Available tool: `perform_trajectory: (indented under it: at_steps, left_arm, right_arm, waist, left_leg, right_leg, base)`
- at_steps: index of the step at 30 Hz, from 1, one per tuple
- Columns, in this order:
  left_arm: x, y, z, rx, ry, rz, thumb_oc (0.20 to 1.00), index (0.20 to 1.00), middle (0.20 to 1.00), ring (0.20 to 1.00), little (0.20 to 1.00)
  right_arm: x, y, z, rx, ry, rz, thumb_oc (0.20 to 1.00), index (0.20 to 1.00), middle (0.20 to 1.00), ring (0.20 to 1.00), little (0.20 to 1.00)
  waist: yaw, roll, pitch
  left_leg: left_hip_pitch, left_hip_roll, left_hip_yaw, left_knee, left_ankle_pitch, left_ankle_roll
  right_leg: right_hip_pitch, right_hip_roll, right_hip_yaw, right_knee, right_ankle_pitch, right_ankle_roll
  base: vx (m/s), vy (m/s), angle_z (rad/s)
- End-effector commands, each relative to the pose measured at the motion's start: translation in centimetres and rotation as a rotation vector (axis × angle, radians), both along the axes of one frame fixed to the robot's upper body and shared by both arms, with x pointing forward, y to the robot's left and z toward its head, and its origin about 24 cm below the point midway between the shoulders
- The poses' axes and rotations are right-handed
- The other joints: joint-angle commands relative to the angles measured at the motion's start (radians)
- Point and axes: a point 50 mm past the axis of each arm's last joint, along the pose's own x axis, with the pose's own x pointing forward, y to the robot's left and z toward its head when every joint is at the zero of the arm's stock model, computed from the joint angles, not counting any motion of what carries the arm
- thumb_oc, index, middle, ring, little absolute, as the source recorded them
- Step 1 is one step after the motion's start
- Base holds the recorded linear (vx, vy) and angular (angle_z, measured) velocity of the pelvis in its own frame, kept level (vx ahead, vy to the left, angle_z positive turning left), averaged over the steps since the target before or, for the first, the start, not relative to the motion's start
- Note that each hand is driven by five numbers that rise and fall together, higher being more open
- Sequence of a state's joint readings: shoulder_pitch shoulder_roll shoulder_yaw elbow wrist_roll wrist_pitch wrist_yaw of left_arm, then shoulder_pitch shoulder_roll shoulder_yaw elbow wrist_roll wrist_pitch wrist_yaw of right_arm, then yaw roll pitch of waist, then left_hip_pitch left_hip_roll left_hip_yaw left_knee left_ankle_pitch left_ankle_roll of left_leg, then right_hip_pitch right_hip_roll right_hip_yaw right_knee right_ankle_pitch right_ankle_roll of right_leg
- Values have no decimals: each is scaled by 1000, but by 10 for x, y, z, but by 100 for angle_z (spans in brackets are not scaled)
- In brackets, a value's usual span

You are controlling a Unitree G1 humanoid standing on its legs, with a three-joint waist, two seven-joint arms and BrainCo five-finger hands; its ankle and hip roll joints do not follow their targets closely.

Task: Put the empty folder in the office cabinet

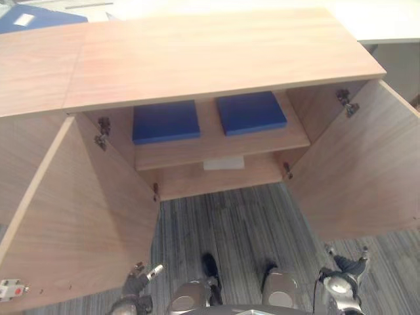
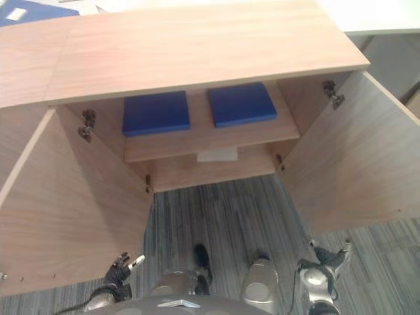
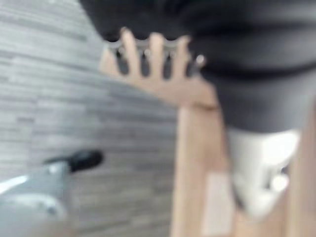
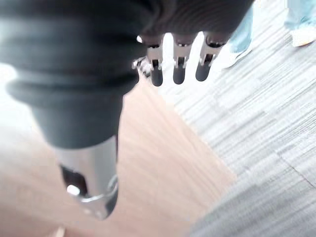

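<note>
The wooden office cabinet (image 1: 210,56) stands in front of me with both doors swung wide. On its upper shelf lie two flat blue folders, one on the left (image 1: 166,122) and one on the right (image 1: 251,112). My left hand (image 1: 138,283) hangs low beside the left door (image 1: 79,216), fingers relaxed and holding nothing; the left wrist view has its fingers (image 3: 157,54) against the wood. My right hand (image 1: 344,274) hangs low by the right door (image 1: 357,170), its fingers (image 4: 180,66) loose and empty.
A third blue folder (image 1: 33,20) with a white label lies on the adjoining top at the far left. A pale flat item (image 1: 223,162) sits on the lower shelf. Grey striped carpet (image 1: 243,223) lies between the doors. A person's legs (image 4: 244,29) stand nearby.
</note>
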State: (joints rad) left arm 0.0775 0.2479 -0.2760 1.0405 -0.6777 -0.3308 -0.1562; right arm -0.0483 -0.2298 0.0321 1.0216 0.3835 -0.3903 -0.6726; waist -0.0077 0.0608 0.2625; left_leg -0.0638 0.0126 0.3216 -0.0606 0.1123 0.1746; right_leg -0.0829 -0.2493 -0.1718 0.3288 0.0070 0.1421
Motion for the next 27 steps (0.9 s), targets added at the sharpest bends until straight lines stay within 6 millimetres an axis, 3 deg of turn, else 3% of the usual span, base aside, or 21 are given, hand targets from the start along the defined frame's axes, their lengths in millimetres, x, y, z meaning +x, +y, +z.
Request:
perform_trajectory:
  at_steps: [1,4,7,11,16,22,24,27]
  left_arm:
    - [15,5,10,26,-87,12,1000,1000,1000,1000,1000]
    - [10,9,9,28,-70,6,1000,1000,1000,1000,1000]
    - [7,21,12,59,-48,-38,1000,1000,1000,1000,1000]
    - [11,31,16,68,-48,-60,1000,1000,1000,1000,1000]
    - [9,32,13,86,-20,-88,1000,1000,1000,1000,1000]
    - [7,40,14,104,-2,-128,1000,1000,1000,1000,1000]
    - [7,42,15,107,-3,-132,1000,1000,1000,1000,1000]
    - [11,52,19,130,3,-146,1000,1000,1000,1000,1000]
  right_arm:
    - [16,-30,27,-70,-169,-171,1000,1000,1000,1000,1000]
    - [19,-36,33,-86,-188,-185,1000,1000,1000,1000,1000]
    - [27,-63,51,-57,-274,-243,1000,1000,1000,1000,1000]
    - [33,-109,85,-93,-401,-453,1000,1000,1000,1000,1000]
    - [42,-135,115,-138,-463,-555,1000,1000,1000,1000,1000]
    - [90,-143,157,-87,-537,-154,1000,1000,1000,1000,1000]
    - [94,-145,164,-96,-535,-108,1000,1000,1000,1000,1000]
    - [112,-147,186,-95,-499,132,1000,1000,1000,1000,1000]
  waist:
    - [17,-10,34]
    - [26,-14,22]
    - [40,-12,2]
    - [54,5,-13]
    - [72,33,-29]
    - [95,64,-26]
    - [96,67,-23]
    - [97,68,-5]
  left_leg:
    - [70,11,-105,30,-191,-107]
    - [83,17,-110,14,-174,-125]
    - [100,36,-121,-21,-145,-156]
    - [97,41,-138,-27,-137,-176]
    - [90,38,-161,-27,-130,-195]
    - [59,32,-195,-27,-100,-223]
    - [54,31,-198,-27,-96,-225]
    - [34,32,-211,-27,-79,-236]
  right_leg:
    - [69,35,-34,-228,-17,-9]
    - [80,46,-42,-276,2,4]
    - [100,65,-72,-313,3,-1]
    - [112,78,-102,-321,-14,-15]
    - [137,87,-131,-338,-30,-31]
    - [131,96,-148,-330,-62,-61]
    - [128,98,-147,-328,-64,-63]
    - [114,113,-137,-320,-72,-73]
  base:
    - [-85,-199,-37]
    - [-43,-172,-18]
    - [-50,-234,26]
    - [-84,-153,-2]
    - [-63,-114,19]
    - [-85,-84,11]
    - [-93,-77,18]
    - [-121,-138,15]
